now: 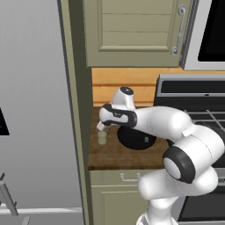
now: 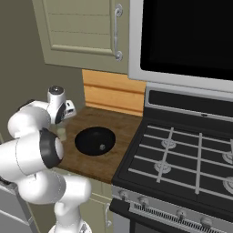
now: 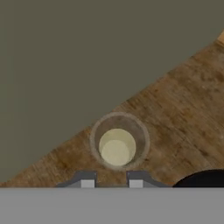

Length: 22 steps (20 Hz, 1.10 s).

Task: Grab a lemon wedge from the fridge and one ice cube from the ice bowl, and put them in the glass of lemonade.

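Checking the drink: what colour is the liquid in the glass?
Pale yellowish-white, clearest in the hand view: glass of lemonade.

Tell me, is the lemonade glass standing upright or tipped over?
Upright. The glass of lemonade shows a round open mouth from above, liquid level inside, and stands on the wooden counter.

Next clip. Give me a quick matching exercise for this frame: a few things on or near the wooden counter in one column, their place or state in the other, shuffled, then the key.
Things:
1. glass of lemonade
2. ice bowl
3. pincer
4. stove

Places or states:
A. black and round, mid-counter
B. hovering over the glass
C. right of the wooden counter, with grates
D. by the counter's left wall, holding pale liquid

Pairs: 1-D, 2-A, 3-B, 4-C
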Tool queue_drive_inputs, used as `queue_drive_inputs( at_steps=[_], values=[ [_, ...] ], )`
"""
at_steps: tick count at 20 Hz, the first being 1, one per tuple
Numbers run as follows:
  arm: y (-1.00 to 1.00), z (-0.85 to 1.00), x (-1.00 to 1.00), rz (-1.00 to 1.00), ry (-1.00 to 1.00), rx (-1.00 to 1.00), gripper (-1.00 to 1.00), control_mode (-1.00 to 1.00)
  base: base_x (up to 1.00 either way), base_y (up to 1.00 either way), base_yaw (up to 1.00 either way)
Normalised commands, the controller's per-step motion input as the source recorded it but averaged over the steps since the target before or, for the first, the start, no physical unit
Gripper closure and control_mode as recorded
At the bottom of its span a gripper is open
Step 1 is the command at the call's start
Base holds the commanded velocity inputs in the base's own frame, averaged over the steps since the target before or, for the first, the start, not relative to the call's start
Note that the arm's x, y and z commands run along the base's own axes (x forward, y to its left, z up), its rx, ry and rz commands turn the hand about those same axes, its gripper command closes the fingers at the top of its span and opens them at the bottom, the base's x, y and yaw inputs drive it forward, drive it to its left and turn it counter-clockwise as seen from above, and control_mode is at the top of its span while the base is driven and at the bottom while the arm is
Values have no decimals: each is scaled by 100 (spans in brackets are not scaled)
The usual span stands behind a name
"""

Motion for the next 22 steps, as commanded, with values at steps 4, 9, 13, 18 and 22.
queue_drive_inputs(
  at_steps=[4, 9, 13, 18, 22],
  values=[
    [11, 0, 0, 10, 0, 0, 100, -100, 0, 0, 0],
    [10, -6, 18, 10, 0, 0, 100, -100, 0, 0, 0],
    [16, -14, 33, 9, 0, 0, 100, -100, 0, 0, 0],
    [13, -17, 30, 9, 0, 0, 100, -100, 0, 0, 0],
    [10, -20, 28, 10, 0, 0, 100, -100, 0, 0, 0]
  ],
)
